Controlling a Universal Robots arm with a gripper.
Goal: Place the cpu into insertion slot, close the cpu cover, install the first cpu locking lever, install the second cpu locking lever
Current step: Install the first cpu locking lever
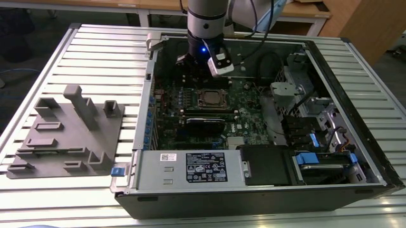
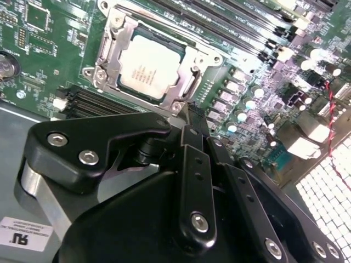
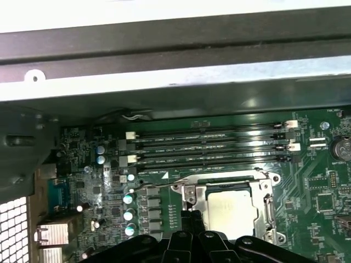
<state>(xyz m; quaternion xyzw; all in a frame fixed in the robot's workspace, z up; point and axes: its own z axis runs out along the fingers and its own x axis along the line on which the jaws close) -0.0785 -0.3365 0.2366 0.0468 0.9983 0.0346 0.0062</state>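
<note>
On the exterior view's left, a grey moulded tray point(image 1: 66, 133) lies on the slatted surface point(image 1: 95, 47). Right of it, inside the open computer case point(image 1: 254, 199), the chip point(image 2: 149, 68) sits in its socket point(image 1: 199, 99) with the metal cover point(image 2: 189, 76) down around it. My hand point(image 2: 191, 112), pinched closed and empty, hangs just beside the socket.

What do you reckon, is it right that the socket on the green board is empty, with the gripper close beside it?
Not empty: the chip sits in the socket, as the second wrist view shows. The gripper is close beside it.
</note>
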